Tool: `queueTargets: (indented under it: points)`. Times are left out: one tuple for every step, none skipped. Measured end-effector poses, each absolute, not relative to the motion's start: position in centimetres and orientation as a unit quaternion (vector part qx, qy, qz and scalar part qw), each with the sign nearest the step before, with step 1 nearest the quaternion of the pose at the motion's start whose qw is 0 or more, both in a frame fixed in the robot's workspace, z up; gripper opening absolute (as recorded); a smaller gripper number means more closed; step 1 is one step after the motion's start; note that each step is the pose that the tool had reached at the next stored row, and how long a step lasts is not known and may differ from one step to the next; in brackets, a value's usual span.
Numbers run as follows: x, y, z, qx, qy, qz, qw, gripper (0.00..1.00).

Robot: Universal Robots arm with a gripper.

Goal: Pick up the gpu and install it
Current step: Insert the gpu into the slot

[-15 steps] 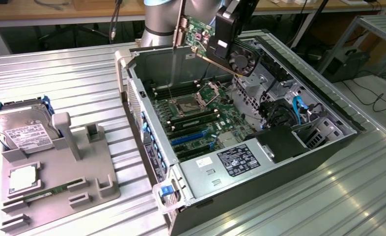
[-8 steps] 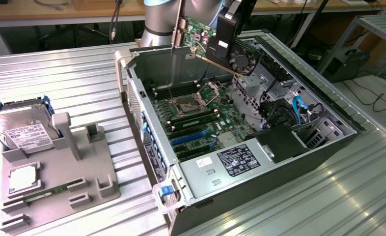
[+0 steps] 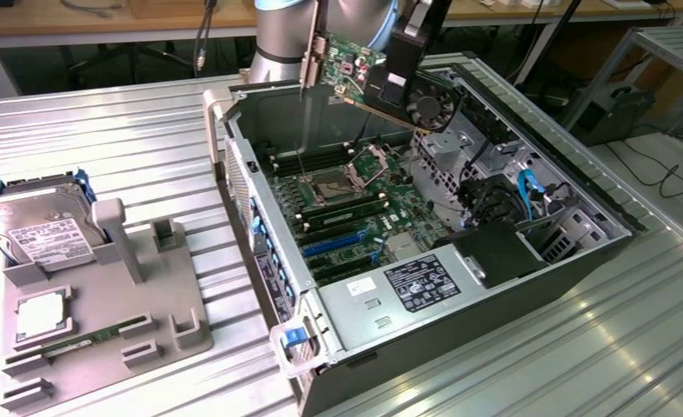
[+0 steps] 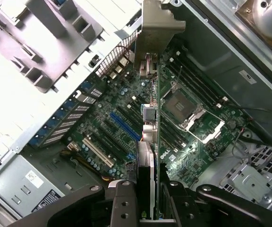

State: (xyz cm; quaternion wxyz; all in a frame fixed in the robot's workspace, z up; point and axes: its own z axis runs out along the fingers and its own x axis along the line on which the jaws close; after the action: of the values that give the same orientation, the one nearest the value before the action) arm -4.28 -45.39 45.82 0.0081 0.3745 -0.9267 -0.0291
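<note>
**GPU held clear above the open case, not yet seated**

The gripper (image 4: 150,194) has its jaws closed on the gpu (image 4: 148,156). It pinches the thin card by one long edge, so the opposite, connector edge points down at the motherboard (image 4: 122,109). Held edge-on like this, the card looks set to go straight down into a slot, with its silver bracket (image 4: 157,23) towards the case's perforated rear wall. In the exterior view the gpu (image 3: 348,65) hangs tilted above the far edge of the computer case (image 3: 231,148), well apart from the blue expansion slot (image 3: 332,243) on the board. The grey parts holder (image 3: 144,321) beside the case carries the hard drive (image 3: 46,234) and memory stick (image 3: 81,343).
</note>
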Motion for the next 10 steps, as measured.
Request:
queueTargets:
  points:
    - [-4.28,-45.39,45.82,0.381,-0.924,-0.029,0.008,0.27]
    - [-4.28,-45.39,45.81,0.390,-0.920,-0.029,0.009,0.27]
    - [-4.28,-45.39,45.80,0.401,-0.916,-0.029,0.009,0.27]
    - [-4.28,-45.39,45.79,0.406,-0.913,-0.029,0.009,0.27]
    - [-4.28,-45.39,45.79,0.410,-0.912,-0.029,0.009,0.27]
    - [-4.28,-45.39,45.79,0.414,-0.910,-0.029,0.009,0.27]
    - [-4.28,-45.39,45.78,0.418,-0.908,-0.029,0.009,0.27]
    - [-4.28,-45.39,45.78,0.422,-0.906,-0.029,0.010,0.27]
    - [-4.28,-45.39,45.78,0.427,-0.904,-0.029,0.010,0.27]
    - [-4.28,-45.39,45.77,0.431,-0.902,-0.029,0.010,0.27]
